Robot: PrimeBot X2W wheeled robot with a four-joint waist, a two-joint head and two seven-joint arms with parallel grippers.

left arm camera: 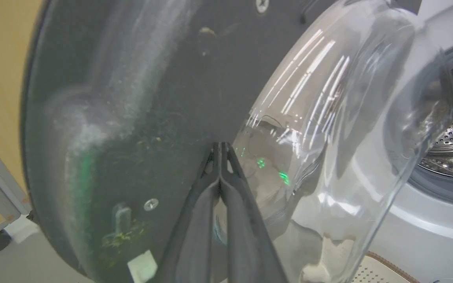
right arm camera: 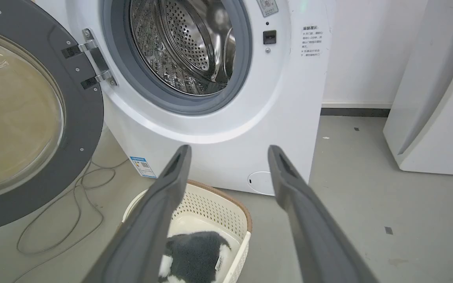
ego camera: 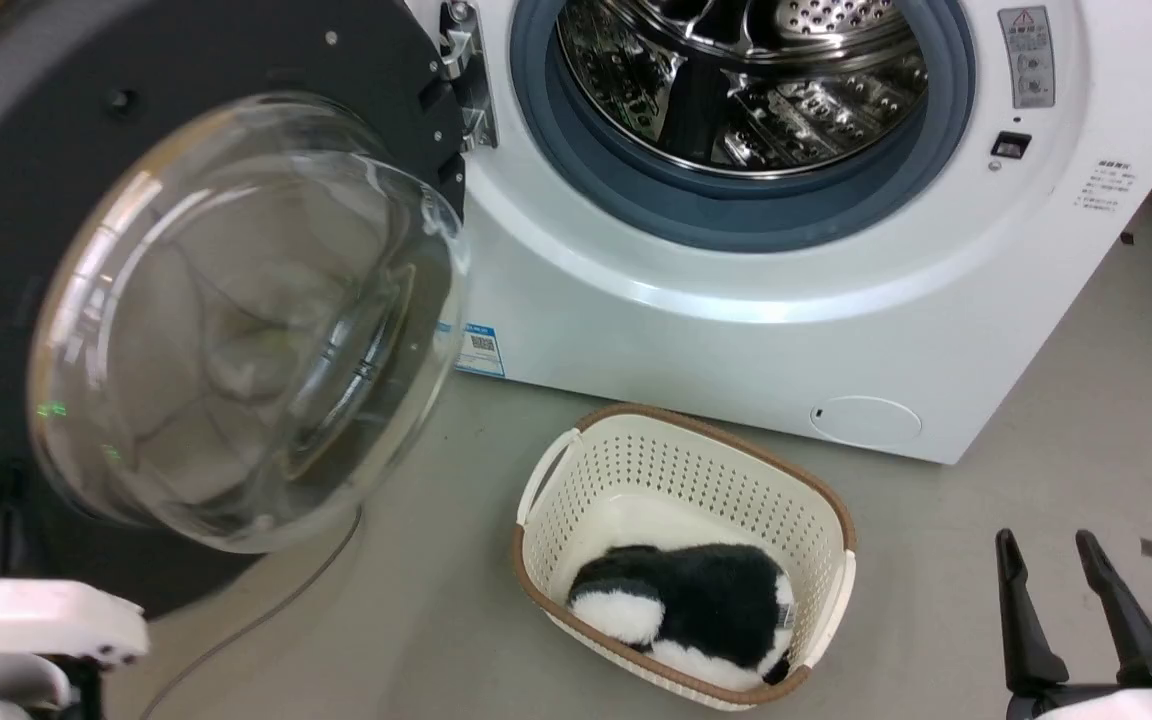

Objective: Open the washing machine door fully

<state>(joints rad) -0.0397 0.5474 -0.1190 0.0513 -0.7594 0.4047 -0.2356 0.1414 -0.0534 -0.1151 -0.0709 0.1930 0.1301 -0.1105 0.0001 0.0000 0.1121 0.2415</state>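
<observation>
**A:** Where is the washing machine (ego camera: 736, 330)?

**B:** It runs across the top of the head view, white and front on, with its upper part cut off. The mouth is uncovered, so the grey rubber ring (ego camera: 736, 215) and the perforated steel drum (ego camera: 736, 90) inside it both show.

**A:** And the washing machine door (ego camera: 26, 170)?

**B:** It is swung out on the hinge (ego camera: 466, 80) at the left of the mouth. Its matte black back faces the camera and the clear glass bowl (ego camera: 236, 320) bulges forward. The door's left and upper edges run out of the picture.

**A:** How does it lie to the left pincer (left arm camera: 220, 146)?

**B:** In the left wrist view the fingers are pressed together with nothing between them. Their tips are at the door's black back, just beside the foot of the bowl. I cannot tell whether they touch the panel.

**A:** And the right pincer (ego camera: 1046, 540)?

**B:** It is at the lower right of the head view, with its fingers spread wide and holding nothing. It is well apart from the door.

**A:** What does its wrist view add?

**B:** A white appliance (right arm camera: 439, 118) right of the machine, with its lettering cut off by the edge. There is also a cable (right arm camera: 53, 232) looped on the floor (ego camera: 1036, 420) below the door.

**A:** Anything smaller?

**B:** A cream basket (ego camera: 696, 470) sits on the floor in front of the machine, with a black-and-white plush (ego camera: 696, 600) in it. A blue label (ego camera: 481, 350) is at the machine's lower left corner. In the head view the bowl partly hides it.
</observation>
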